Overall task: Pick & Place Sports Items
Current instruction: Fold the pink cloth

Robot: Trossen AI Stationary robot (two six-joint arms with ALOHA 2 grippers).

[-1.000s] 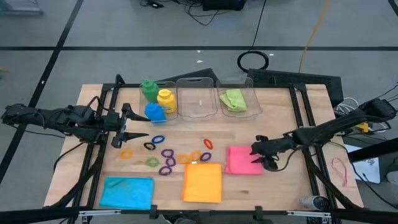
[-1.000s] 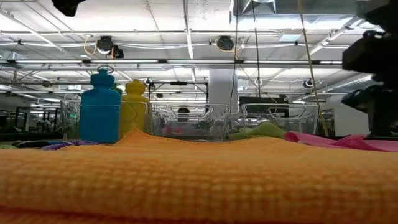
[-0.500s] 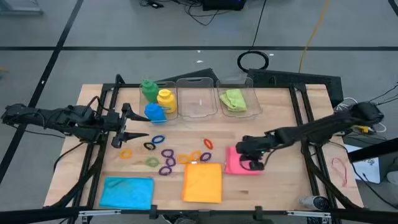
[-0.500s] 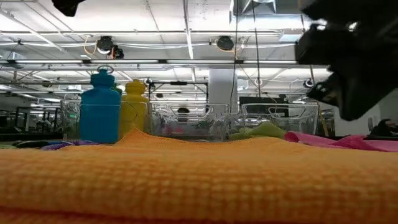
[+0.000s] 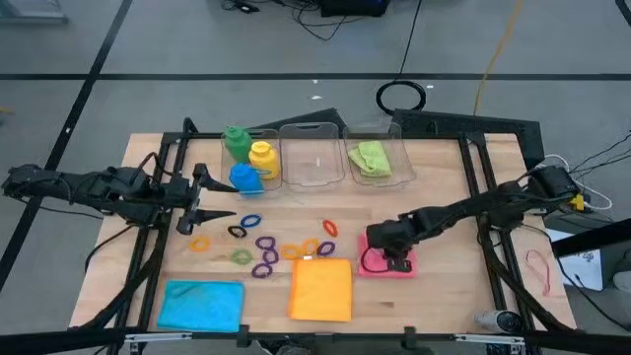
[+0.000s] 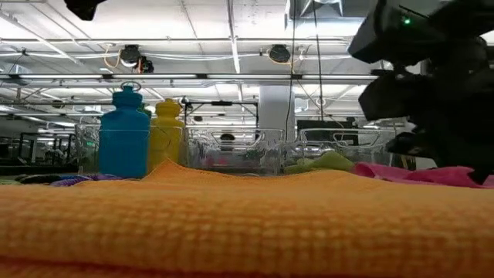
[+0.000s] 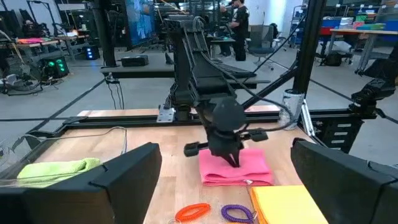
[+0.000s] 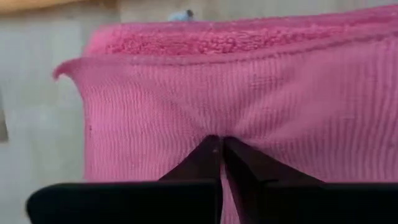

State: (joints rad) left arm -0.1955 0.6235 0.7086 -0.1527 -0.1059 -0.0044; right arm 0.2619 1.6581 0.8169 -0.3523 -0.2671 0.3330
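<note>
A folded pink cloth (image 5: 406, 266) lies flat on the table at the right. My right gripper (image 5: 394, 260) stands on it, fingers pointing down and shut; it also shows in the left wrist view (image 7: 234, 162). My left gripper (image 5: 211, 197) hangs open and empty at the left, beside the blue bottle (image 5: 245, 177). Green (image 5: 235, 141) and yellow (image 5: 261, 158) bottles stand behind it. Several small rings (image 5: 266, 247) lie mid-table. A blue cloth (image 5: 202, 303) and an orange cloth (image 5: 321, 289) lie near the front edge. A green cloth (image 5: 370, 158) lies in the right bin. My right gripper comes from above, pointing down, and its fingertips (image 8: 211, 149) meet on the pink cloth's top face (image 8: 221, 127), about mid-cloth. How many layers lie between them, I cannot tell. The cloth lies flat on the table.
Clear plastic bins (image 5: 315, 168) stand in a row at the far side. Black frame rails (image 5: 478, 197) run along both sides of the table. The orange cloth fills the foreground of the low view (image 6: 231, 224).
My right gripper has gone toward the table's left edge, from the pink cloth's right edge to above its middle. The cloth has stayed in place.
</note>
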